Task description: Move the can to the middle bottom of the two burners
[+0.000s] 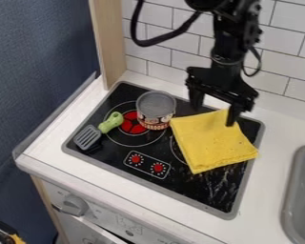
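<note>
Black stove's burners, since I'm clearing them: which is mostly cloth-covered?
The right-hand burner in view, under the folded yellow cloth; the left one shows its red centre.

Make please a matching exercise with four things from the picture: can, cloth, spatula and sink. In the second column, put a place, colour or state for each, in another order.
Column 1
1. Can
2. Cloth
3. Spatula
4. Sink

Column 2
A. Grey, at the right edge of the picture
B. Yellow, lying partly over the right burner
C. Standing upright, beside the red middle of the left burner
D. With a green handle, lying on the left part of the stove

Right pairs: 1-C; 2-B; 3-D; 4-A
</note>
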### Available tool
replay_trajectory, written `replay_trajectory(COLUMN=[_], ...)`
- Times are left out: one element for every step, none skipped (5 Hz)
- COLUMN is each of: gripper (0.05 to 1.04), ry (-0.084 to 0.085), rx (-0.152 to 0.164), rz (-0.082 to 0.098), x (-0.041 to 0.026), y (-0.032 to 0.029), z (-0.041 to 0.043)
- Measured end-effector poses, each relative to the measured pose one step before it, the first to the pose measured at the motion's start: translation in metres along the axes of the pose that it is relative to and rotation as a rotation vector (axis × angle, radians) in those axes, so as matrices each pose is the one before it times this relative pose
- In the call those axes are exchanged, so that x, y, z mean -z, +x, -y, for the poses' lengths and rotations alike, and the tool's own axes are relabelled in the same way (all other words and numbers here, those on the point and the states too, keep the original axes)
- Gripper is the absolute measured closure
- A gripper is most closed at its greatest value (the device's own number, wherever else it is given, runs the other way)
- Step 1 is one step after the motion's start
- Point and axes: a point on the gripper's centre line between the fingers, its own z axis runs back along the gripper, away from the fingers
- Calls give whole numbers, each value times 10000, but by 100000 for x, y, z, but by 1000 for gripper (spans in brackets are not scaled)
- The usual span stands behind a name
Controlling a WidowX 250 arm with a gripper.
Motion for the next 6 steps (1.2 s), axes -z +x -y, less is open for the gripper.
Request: replay_trajectory(gripper=[84,84,84,84,84,84], ry=[86,121,488,176,-96,14], rx=[-378,-496,-282,-70,-301,-327], rz=[-277,-14,82,270,23,1], x=[1107,495,1038,-230,-56,-308], y=[9,479,249,1003,756,513], z=[-2153,-1676,-1421,-252,-1006,-1297])
